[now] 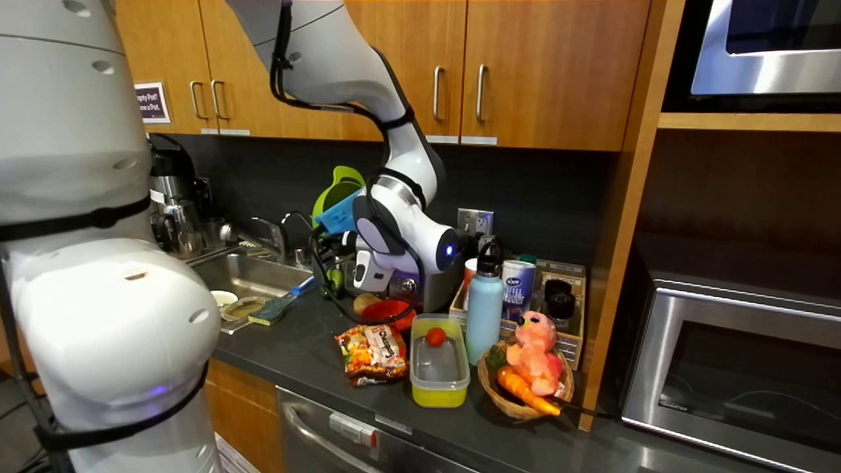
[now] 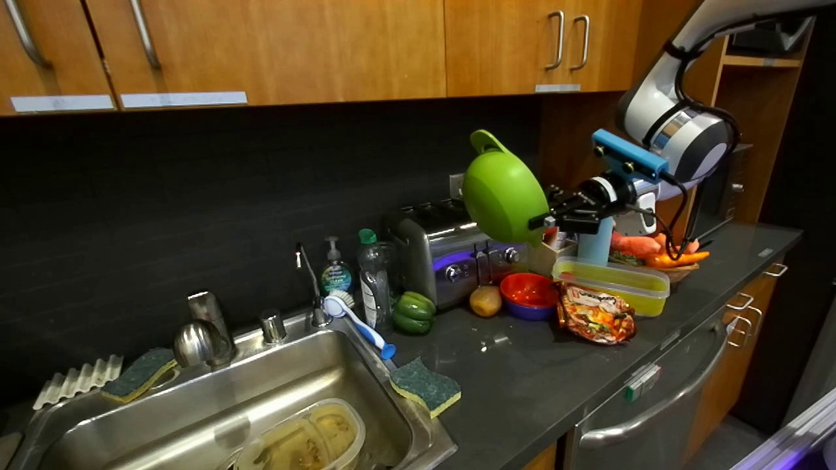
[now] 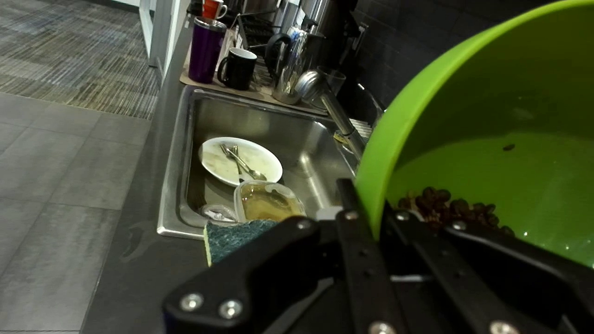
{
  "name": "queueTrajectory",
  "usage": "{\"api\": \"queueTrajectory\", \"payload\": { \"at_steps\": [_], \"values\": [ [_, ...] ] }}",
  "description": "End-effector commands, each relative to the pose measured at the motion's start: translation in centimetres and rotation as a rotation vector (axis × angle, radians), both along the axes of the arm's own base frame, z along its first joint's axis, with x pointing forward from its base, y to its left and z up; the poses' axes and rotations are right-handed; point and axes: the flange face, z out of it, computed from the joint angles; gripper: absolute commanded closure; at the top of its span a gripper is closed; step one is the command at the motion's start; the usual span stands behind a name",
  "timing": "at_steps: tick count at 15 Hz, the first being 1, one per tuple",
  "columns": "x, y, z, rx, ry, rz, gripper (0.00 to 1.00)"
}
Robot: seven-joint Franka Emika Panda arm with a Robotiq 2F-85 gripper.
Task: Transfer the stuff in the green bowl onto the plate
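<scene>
One arm (image 1: 348,69) bent; gripper (image 3: 369,204) sideways, pinching tilted green bowl (image 2: 503,199); perhaps beans (image 3: 450,208) inside

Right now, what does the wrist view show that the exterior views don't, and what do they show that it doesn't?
Only the wrist view shows the dark brown pieces inside the green bowl, the purple tumbler and striped carpet.

Only the exterior views show the carrot, light-blue water bottle and toaster.

All share the green bowl, sink and a scrub sponge.
</scene>
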Motion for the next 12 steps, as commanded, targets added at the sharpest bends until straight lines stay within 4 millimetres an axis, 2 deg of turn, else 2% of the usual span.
{"api": "queueTrajectory", "payload": {
  "at_steps": [1,12],
  "values": [
    [0.63,-0.55,0.43,0.067,-0.011,0.0,0.98],
    [1.02,-0.65,-0.14,0.128,0.009,0.039,0.98]
  ]
}}
